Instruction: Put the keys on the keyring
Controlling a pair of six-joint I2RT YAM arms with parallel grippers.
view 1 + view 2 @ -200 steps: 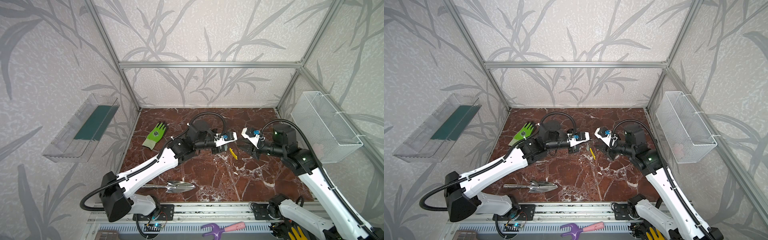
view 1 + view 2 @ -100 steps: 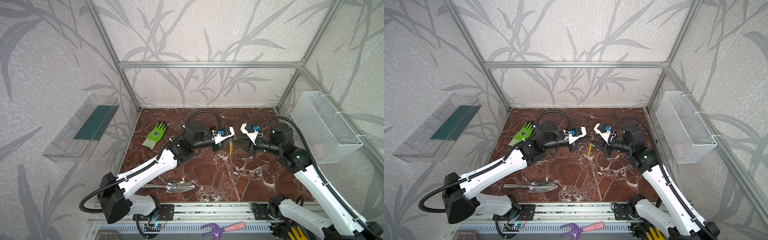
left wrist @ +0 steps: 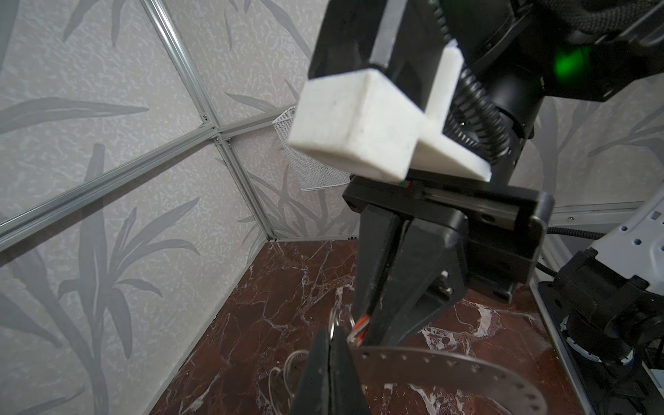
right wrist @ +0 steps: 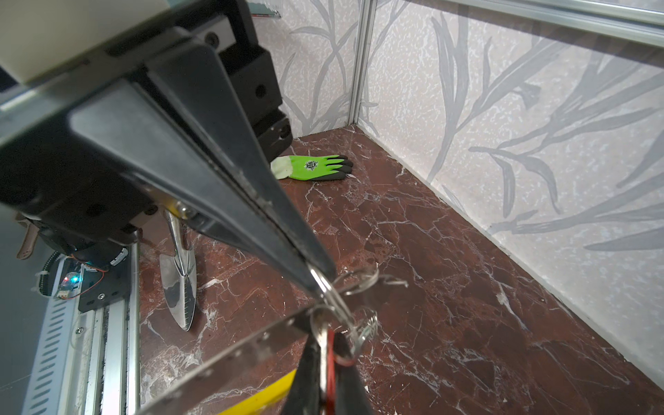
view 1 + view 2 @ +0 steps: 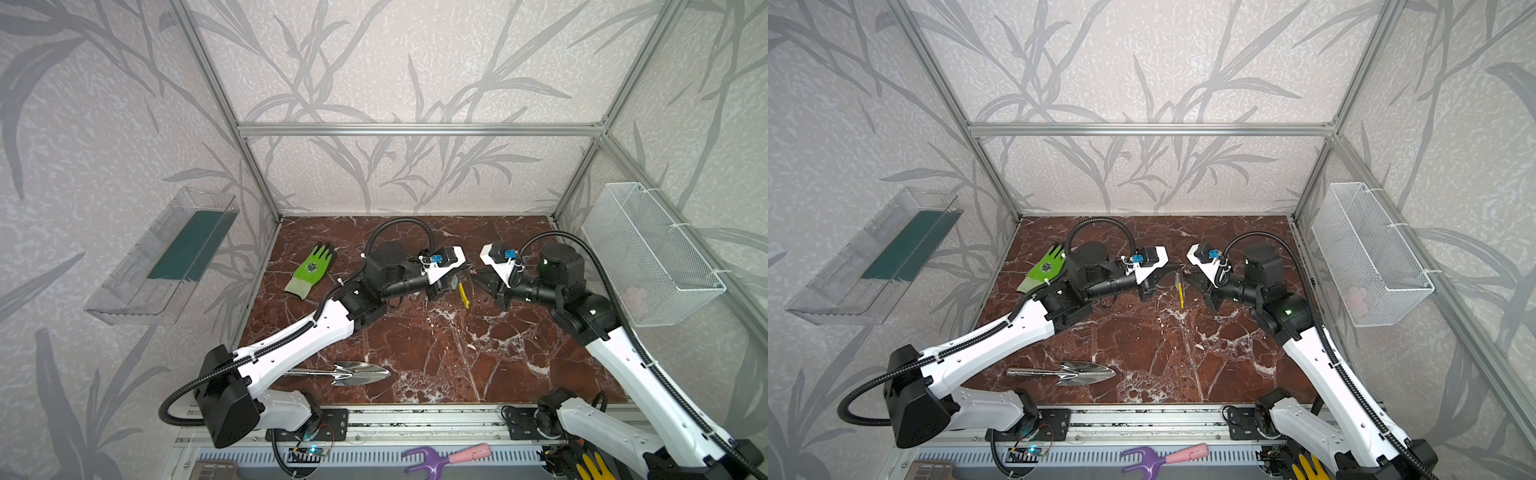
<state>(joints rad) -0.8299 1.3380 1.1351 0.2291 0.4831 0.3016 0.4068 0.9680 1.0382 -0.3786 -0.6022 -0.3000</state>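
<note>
Two arms fill most of both top views: my left arm point(image 5: 299, 340) and right arm point(image 5: 623, 361) stretch inward over the red marble table point(image 5: 415, 353), tips meeting in the air above its back middle. A white wire basket point(image 5: 648, 257) hangs on the right wall and a clear tray point(image 5: 166, 257) on the left wall. Flat on the marble lie a shiny trowel point(image 5: 357, 372) near the front and a green glove point(image 5: 311, 270) toward the back left, both well apart from the grippers. The keyring point(image 3: 467, 363), a grey perforated hoop, hangs from the left gripper point(image 4: 318, 278), whose fingers are pressed together on its end among small wire rings. Its yellow segment point(image 5: 463, 293) dangles below. The right gripper point(image 3: 363, 330) is clamped on the red-tagged key point(image 4: 329, 370), right at the hoop's end. I cannot tell whether it is threaded on.
</note>
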